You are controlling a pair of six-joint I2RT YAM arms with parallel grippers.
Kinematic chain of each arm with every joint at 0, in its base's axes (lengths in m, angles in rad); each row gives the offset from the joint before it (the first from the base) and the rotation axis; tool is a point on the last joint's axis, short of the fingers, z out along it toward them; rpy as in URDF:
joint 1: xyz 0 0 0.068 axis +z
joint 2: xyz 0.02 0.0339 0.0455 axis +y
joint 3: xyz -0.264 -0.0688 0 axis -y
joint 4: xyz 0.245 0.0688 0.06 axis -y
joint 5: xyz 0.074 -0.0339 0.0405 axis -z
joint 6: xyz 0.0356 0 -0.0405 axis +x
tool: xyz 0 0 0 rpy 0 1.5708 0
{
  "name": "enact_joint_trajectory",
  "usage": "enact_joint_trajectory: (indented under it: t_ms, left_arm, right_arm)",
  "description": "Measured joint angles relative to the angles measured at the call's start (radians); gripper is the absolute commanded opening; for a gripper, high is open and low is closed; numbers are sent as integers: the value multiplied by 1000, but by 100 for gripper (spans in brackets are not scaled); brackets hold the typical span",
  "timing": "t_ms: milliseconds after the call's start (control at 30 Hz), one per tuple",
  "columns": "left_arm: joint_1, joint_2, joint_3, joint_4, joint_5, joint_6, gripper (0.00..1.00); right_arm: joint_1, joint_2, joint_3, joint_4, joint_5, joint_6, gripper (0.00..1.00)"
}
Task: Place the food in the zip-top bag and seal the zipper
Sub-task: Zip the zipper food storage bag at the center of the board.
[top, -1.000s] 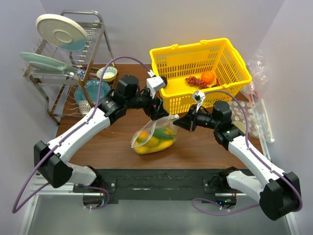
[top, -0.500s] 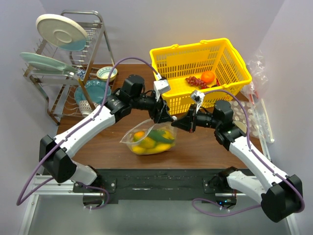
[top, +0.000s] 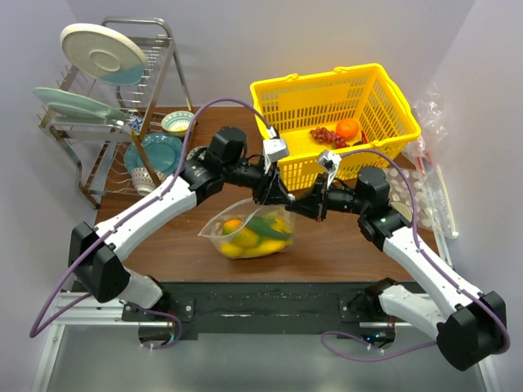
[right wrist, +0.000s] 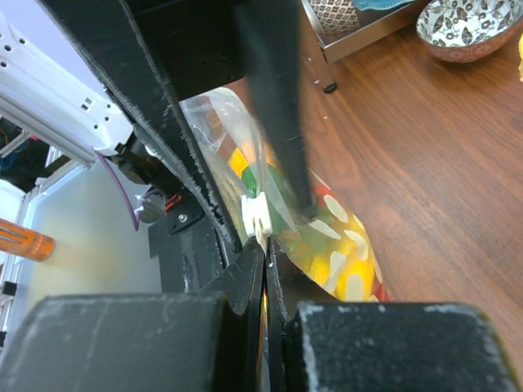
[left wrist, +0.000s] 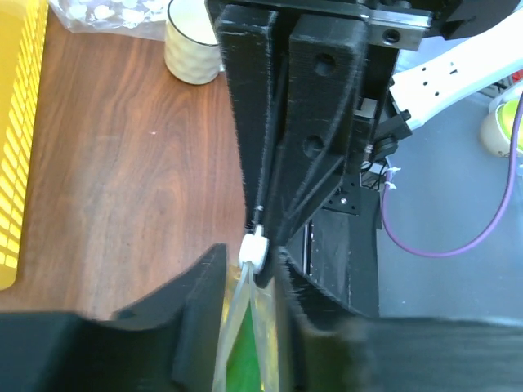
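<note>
Clear bag [top: 214,231], loaded, lying on table [top: 335,245] just before basket [top: 263,91]; zipper end now straddled.
Last second: rightward slide of left gripper [top: 278,198] along the mouth up to right gripper [top: 297,206], with fingers narrowed half-shut around zipper [left wrist: 243,327] beside white slider [left wrist: 253,249], not yet pinching; right gripper's fingers clamped on bag corner. With food [top: 248,237] inside, probably only sealing left.

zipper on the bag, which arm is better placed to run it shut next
Probably left. The left pincer straddles the zipper beside the white slider, jaws apart. The right pincer is clamped on the bag, anchoring it.
</note>
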Motion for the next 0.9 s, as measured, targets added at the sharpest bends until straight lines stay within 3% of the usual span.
enact_joint_trajectory:
  t_ms: [100,167,900]
  left_arm:
    - [-4,0,2,-1,12,-2,4]
    - [-4,0,2,-1,11,1,0]
    - [-19,-56,-42,64,-86,19,0]
  right_arm:
    - [-1,0,0,-2,8,-5,0]
    - [-1,-1,0,-3,11,-8,0]
    - [27,-126,-21,-33,256,66,0]
